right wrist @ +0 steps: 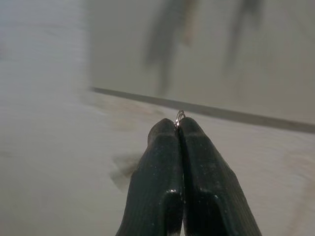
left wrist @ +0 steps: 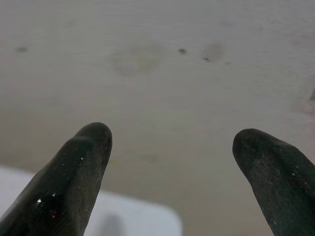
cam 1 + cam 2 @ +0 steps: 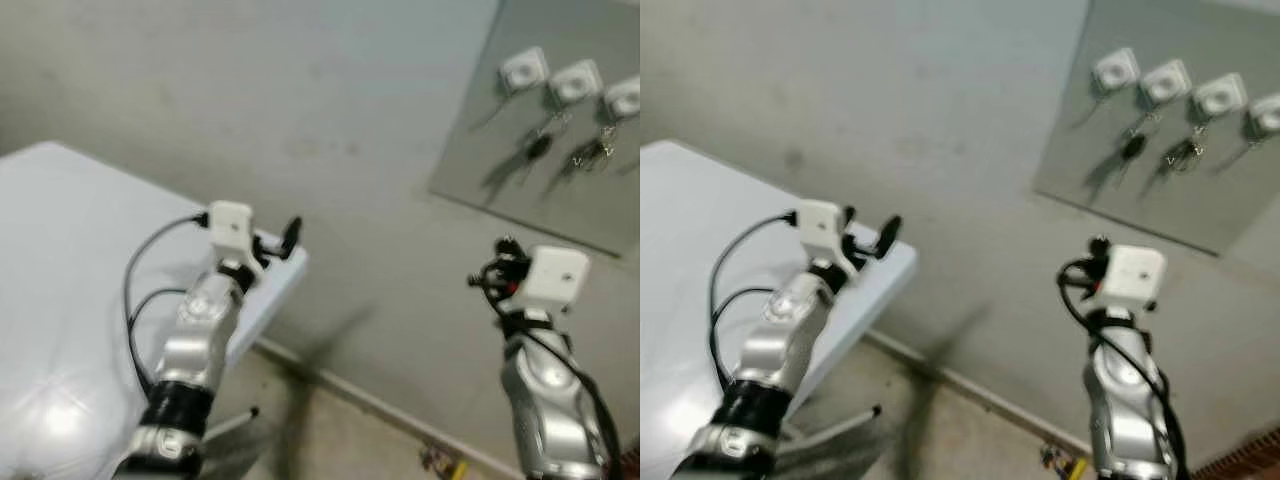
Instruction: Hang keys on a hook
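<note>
The robot's right gripper is pinched fully closed, its two black fingers pressed flat together with only a sliver of a thin metal key ring poking out at the tips; whatever keys hang from that ring are hidden beneath the fingers, so their number cannot be made out. The tight pinch at the very tip leaves the ring's loop free, which looks meant for slipping it over a peg. The right arm is raised toward a grey panel mounted on the wall, still well apart from it and below it. Across the panel's upper edge runs a row of white hooks; two of them already carry bunches, a dark key fob and a set of metal keys beside it, while the leftmost hook appears bare and seems the likeliest target. The left gripper is spread wide and holds nothing, pointing at the bare wall above the corner of a white folding table. The approach to the panel remains to be made.
</note>
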`<state>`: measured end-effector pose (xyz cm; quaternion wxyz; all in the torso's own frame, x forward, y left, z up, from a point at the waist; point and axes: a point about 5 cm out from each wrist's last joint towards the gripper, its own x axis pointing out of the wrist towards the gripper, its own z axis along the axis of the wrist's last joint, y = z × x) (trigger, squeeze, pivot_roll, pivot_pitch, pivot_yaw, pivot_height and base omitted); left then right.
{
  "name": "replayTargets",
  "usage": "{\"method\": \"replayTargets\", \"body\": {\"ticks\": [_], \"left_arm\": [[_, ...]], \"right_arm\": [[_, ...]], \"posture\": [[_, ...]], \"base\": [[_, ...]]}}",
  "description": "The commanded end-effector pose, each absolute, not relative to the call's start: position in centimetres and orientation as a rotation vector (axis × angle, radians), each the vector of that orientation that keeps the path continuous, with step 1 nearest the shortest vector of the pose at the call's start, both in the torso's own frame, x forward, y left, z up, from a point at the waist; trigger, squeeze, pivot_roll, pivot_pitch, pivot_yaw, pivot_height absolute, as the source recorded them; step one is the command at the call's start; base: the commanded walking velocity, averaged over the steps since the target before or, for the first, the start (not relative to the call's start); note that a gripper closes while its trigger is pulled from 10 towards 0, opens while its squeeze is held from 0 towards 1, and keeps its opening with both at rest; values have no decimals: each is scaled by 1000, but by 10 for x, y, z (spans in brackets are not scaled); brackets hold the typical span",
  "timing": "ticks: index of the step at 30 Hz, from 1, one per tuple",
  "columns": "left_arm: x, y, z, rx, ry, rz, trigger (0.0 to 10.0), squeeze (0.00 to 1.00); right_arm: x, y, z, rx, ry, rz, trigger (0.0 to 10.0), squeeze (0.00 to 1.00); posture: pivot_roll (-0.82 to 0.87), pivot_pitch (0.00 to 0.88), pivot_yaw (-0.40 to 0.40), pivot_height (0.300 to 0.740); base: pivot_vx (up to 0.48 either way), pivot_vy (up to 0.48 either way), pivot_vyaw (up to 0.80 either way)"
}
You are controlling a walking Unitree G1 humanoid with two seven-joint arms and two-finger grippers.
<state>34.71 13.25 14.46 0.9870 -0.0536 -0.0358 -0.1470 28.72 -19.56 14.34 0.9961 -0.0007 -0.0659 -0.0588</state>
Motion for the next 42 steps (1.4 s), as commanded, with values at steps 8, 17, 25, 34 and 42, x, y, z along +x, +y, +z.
{"method": "replayTargets", "body": {"ticks": [8, 17, 25, 34, 42], "left_arm": [[343, 113, 148, -64, -87, -361, 10000, 0], [337, 98, 164, -28, -162, -459, 10000, 0], [331, 85, 184, 14, -246, -547, 10000, 0], [327, 82, 199, -1, -287, -581, 10000, 0], [327, 86, 205, -2, -301, -580, 10000, 0]], "right_arm": [[287, -198, 148, -23, -142, -92, 10000, 0], [288, -195, 151, -31, -148, -30, 10000, 0], [292, -183, 167, -46, -190, 126, 10000, 0], [301, -172, 193, -62, -261, 265, 10000, 0], [305, -162, 211, -45, -315, 355, 10000, 0]], "posture": [[29, 71, -49, 740], [26, 74, -51, 740], [22, 85, -53, 740], [22, 90, -54, 740], [31, 94, -57, 740]], "base": [[102, 0, -251], [0, 0, 0], [0, 0, 0], [0, 0, 0], [0, 0, 0]]}}
